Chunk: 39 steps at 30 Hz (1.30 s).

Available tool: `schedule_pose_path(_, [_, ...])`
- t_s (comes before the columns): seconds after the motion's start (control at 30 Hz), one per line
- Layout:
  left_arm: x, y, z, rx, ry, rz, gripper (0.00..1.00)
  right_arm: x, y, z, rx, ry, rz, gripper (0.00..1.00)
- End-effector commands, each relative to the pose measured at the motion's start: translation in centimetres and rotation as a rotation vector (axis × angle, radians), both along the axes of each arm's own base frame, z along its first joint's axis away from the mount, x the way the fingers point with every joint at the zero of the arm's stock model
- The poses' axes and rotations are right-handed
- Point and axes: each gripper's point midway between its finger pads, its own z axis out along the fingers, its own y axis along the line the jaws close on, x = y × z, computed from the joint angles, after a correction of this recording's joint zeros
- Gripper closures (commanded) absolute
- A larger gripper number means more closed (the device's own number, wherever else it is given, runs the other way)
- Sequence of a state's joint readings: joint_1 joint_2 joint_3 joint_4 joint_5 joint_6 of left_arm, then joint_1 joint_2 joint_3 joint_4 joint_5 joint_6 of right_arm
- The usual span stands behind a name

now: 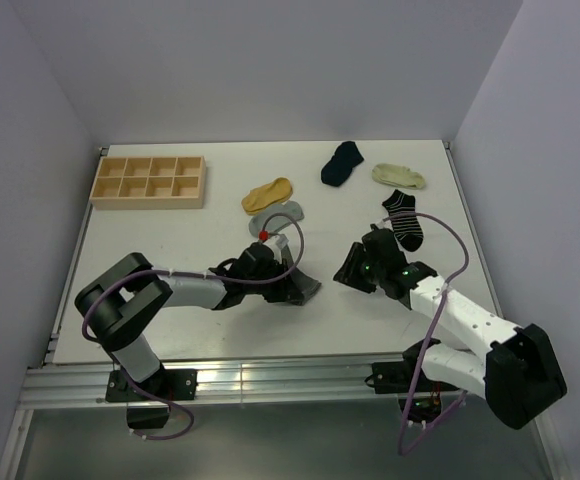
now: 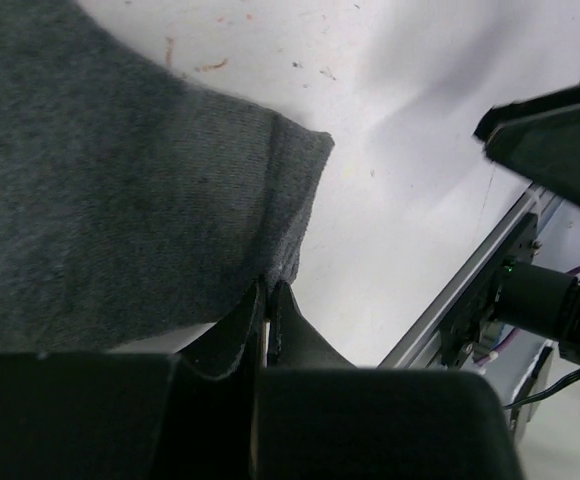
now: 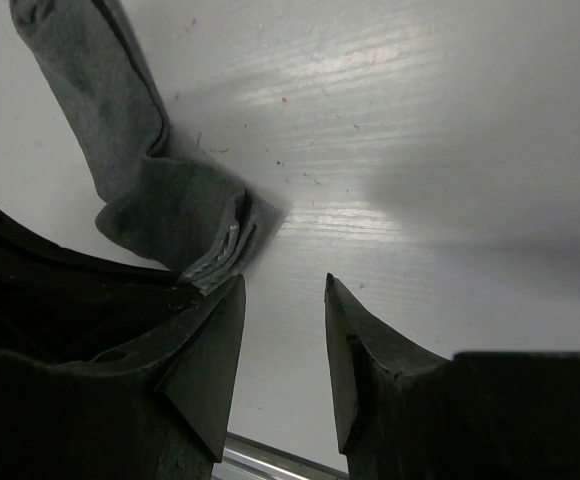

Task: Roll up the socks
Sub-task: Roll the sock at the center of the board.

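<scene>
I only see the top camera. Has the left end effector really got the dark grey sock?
Observer: Yes, the left end effector is shut on the edge of the dark grey sock.
Operator: Is the other one holding something?
Observer: No, the right end effector is open, with only table between its tips.
Operator: Is the sock near it?
Observer: Its bunched end lies right by one fingertip.
</scene>
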State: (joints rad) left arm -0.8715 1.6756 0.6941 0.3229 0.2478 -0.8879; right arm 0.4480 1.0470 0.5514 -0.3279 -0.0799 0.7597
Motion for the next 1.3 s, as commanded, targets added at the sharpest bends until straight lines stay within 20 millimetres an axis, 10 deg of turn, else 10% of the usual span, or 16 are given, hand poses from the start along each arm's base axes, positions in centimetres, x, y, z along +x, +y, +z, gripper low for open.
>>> schedule_pose_path(0.0, [0.5,-0.2,1.6,-0.091,0.019,0.033,1.00,1.5,2.2,1.5,0.058,-0.049,-0.008,0.55])
schedule_pose_path(0.67, [0.3,0.3,1.0,-0.125,0.069,0.067,1.00,1.2,7.4,-1.2,0.035,0.114,-0.016,0.48])
schedule_pose_path(1.27, [0.2,0.3,0.8,-0.124,0.066,0.059,1.00,0.6,7.0,-2.9,-0.018,0.169,-0.071,0.47])
